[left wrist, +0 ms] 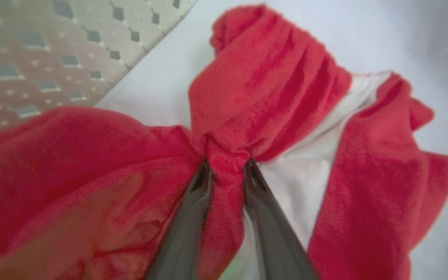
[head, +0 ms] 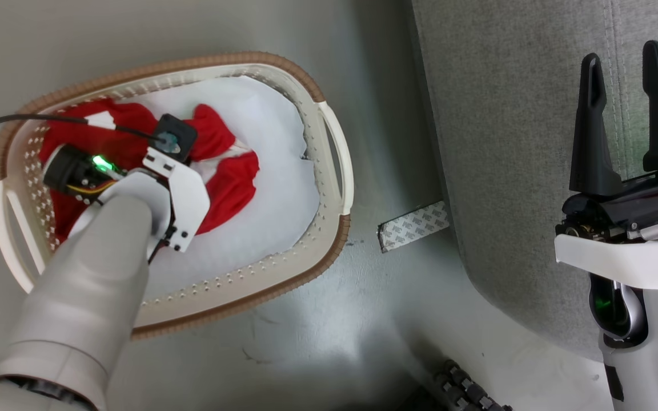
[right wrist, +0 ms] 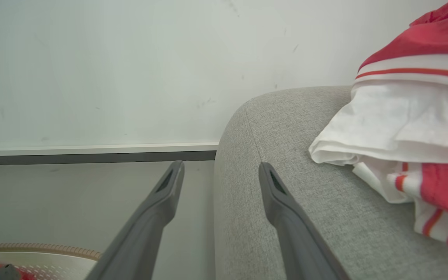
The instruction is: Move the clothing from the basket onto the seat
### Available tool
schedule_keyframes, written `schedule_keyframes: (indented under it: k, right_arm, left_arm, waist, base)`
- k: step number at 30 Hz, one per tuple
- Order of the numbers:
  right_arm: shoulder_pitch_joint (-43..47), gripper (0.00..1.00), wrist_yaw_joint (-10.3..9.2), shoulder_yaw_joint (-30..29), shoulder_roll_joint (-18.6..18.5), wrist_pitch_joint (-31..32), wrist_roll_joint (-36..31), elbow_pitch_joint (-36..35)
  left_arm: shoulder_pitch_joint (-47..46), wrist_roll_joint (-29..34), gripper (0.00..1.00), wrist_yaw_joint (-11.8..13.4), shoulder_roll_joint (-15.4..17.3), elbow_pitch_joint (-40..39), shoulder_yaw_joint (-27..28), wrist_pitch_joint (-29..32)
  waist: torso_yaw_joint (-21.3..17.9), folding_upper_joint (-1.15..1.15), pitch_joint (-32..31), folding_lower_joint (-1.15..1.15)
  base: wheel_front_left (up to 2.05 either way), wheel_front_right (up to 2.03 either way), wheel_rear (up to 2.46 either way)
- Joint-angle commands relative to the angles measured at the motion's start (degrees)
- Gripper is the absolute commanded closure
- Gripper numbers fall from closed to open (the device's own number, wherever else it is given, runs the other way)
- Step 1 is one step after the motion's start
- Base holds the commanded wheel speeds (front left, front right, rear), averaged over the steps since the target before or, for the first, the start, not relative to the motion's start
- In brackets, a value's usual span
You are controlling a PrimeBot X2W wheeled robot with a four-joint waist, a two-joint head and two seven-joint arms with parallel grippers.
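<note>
Left tool (left wrist: 228, 167) pinches one garment (left wrist: 270, 89); second garment (right wrist: 406, 124) on seat (right wrist: 286, 132).

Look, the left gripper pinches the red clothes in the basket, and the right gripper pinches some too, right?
Only the left gripper pinches the clothing in the basket. The right gripper is open, holding nothing, as the right wrist view shows.

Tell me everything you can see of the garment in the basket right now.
The garment is soft red fabric with a white panel, crumpled in a heap on the pale pad lining the basket, toward its left in the head view. The left gripper is shut on a bunched red fold at its middle.
</note>
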Motion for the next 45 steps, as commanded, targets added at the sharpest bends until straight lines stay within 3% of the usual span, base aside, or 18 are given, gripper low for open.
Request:
schedule_keyframes:
  k: [1,8,21,32,45]
  right_arm:
    - [0.3,0.00,-0.13,-0.2,0.0,0.0,0.3,0.7]
    - [1.5,0.00,-0.13,-1.8,0.0,0.0,-1.3,3.0]
    - [10.6,0.00,-0.13,-5.9,-0.1,0.0,-7.1,10.1]
    - [19.9,0.00,-0.13,-6.0,-0.1,0.0,-9.3,14.0]
    - [27.7,0.00,-0.13,-3.6,-0.1,0.0,-9.2,16.8]
  left_arm:
    - [1.4,-0.4,1.00,-0.2,0.2,1.2,-0.3,-0.4]
    - [3.4,-3.2,1.00,-0.2,-3.0,1.3,-0.6,-4.9]
    - [13.0,-15.2,1.00,-0.2,-8.7,-1.6,-2.0,-13.3]
    - [18.6,-27.9,1.00,-0.2,-9.0,-12.0,-3.8,-16.3]
    - [21.6,-31.9,1.00,2.4,-7.0,-24.8,-0.1,-16.9]
  waist:
    - [0.4,0.00,-0.9,0.00]
    - [4.1,0.00,-7.7,0.00]
    - [13.5,0.00,-30.5,0.00]
    - [18.1,0.00,-45.8,0.00]
    - [20.2,0.00,-55.8,0.00]
  base:
    - [0.00,0.00,0.00]
    - [0.00,0.00,0.00]
    - [0.00,0.00,0.00]
    - [0.00,0.00,0.00]
    - [0.00,0.00,0.00]
